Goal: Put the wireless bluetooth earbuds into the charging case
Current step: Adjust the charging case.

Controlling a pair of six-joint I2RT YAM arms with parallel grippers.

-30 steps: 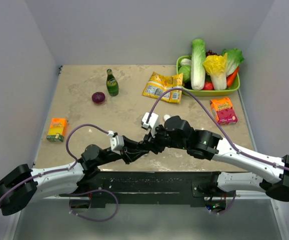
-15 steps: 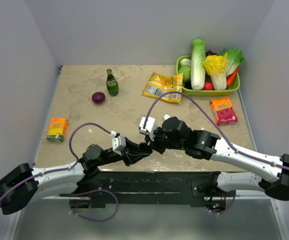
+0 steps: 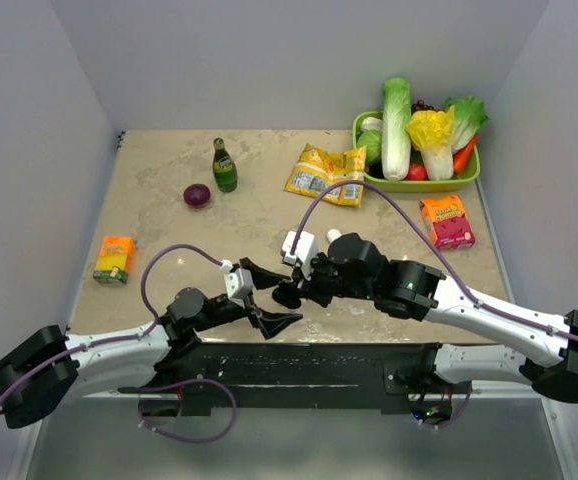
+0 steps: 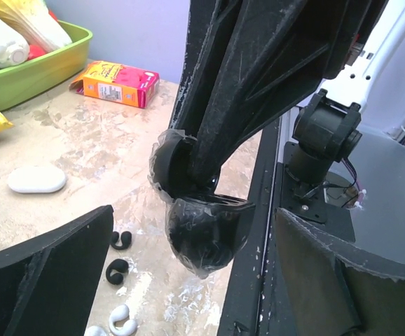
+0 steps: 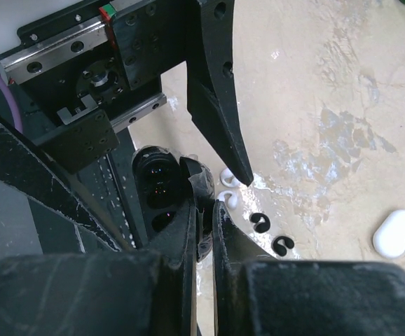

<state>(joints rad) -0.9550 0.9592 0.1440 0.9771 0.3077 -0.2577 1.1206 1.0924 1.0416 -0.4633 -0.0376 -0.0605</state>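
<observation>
Note left gripper [image 3: 267, 294] spread wide, empty; right gripper [image 3: 287, 293] clamped on a black clamshell case [image 4: 204, 238]. Find white earbuds [image 4: 122, 316] beneath, by table's [image 4: 83, 136] near edge; white charging case [image 4: 37, 179] beyond. Expect light, stiff, slippery shells, so pinch across the thick body.

Top view: green plastic tray [image 3: 424, 185] upper right, leafy vegetables [image 3: 397, 115] in it. Pink cardboard box [image 3: 447, 220] just below the tray, yellow foil packet [image 3: 325, 173] to its left. Green glass bottle [image 3: 224, 167] and dark red onion [image 3: 197, 195] upper centre-left. Orange carton [image 3: 115, 258] far left.

Left wrist view: white oval plastic charging case [image 4: 37, 179] mid-left, white plastic earbuds [image 4: 123, 318] bottom left. Two black hooks [image 4: 120, 240] lie between them.
</observation>
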